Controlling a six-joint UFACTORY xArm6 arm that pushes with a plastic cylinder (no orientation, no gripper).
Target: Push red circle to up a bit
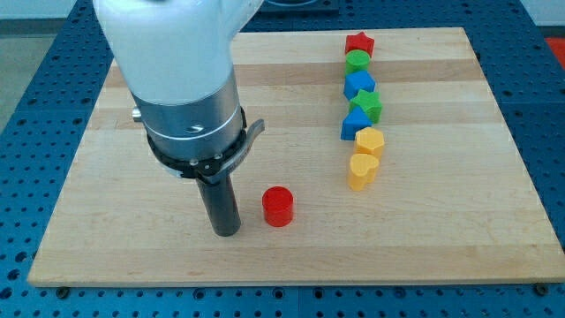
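My tip (227,231) sits just left of the red circle (278,207).

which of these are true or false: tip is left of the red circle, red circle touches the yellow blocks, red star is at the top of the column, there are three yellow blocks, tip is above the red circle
1. My tip is at the view's left of the red circle. True.
2. The red circle touches the yellow blocks. False: it stands apart from the yellow heart and yellow hexagon.
3. The red star tops the column. True.
4. There are three yellow blocks. False: two.
5. My tip is toward the view's top from the red circle. False: it is beside it, slightly lower.
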